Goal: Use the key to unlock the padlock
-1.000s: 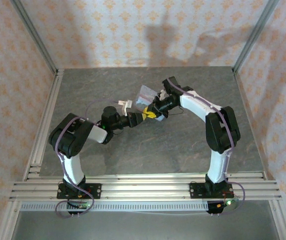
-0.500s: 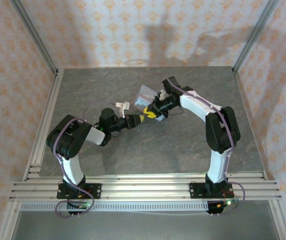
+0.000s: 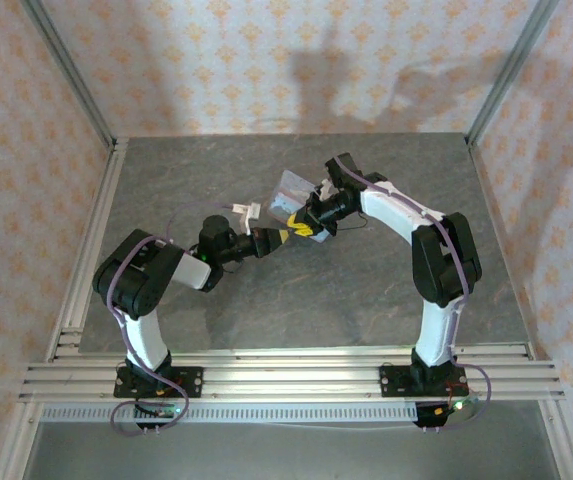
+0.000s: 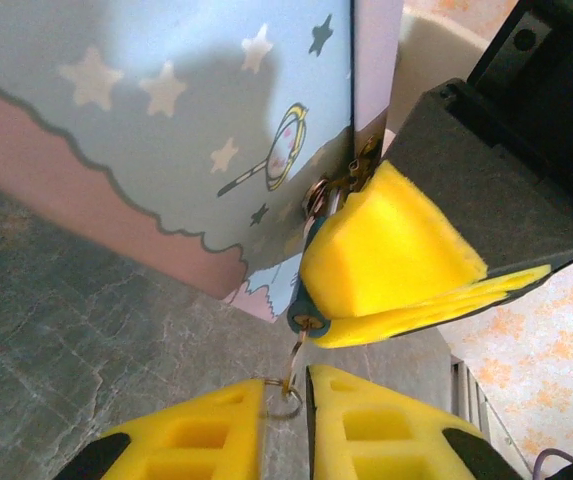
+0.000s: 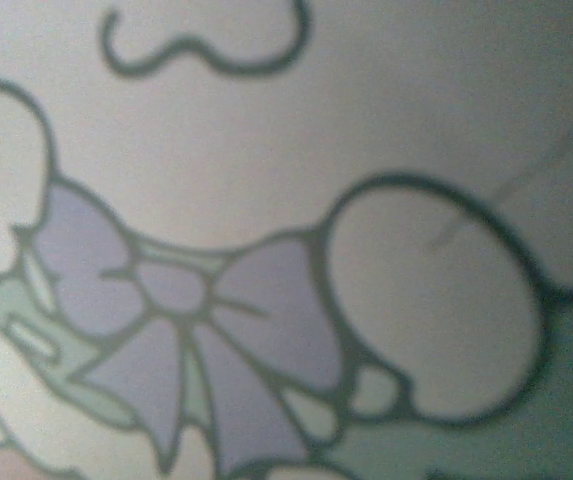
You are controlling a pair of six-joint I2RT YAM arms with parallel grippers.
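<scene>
Right gripper (image 4: 322,300) is clamping the padlock (image 4: 297,300) between its yellow pads, right against the cartoon tin (image 4: 166,130). The key (image 4: 296,352) is sticking out of the padlock's lower end, between the left gripper (image 4: 286,392) fingers. These are standing almost together; firm grip cannot be told.

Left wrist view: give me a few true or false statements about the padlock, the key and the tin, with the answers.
1. The tin shows pale stars on a blue ground. True.
2. The right tool is pinched shut on the padlock. True.
3. The key lies loose on top of the tin. False: it hangs below the padlock's lower end, between the fingers of the left tool.
4. The padlock is bright red. False: it is dark teal.
</scene>
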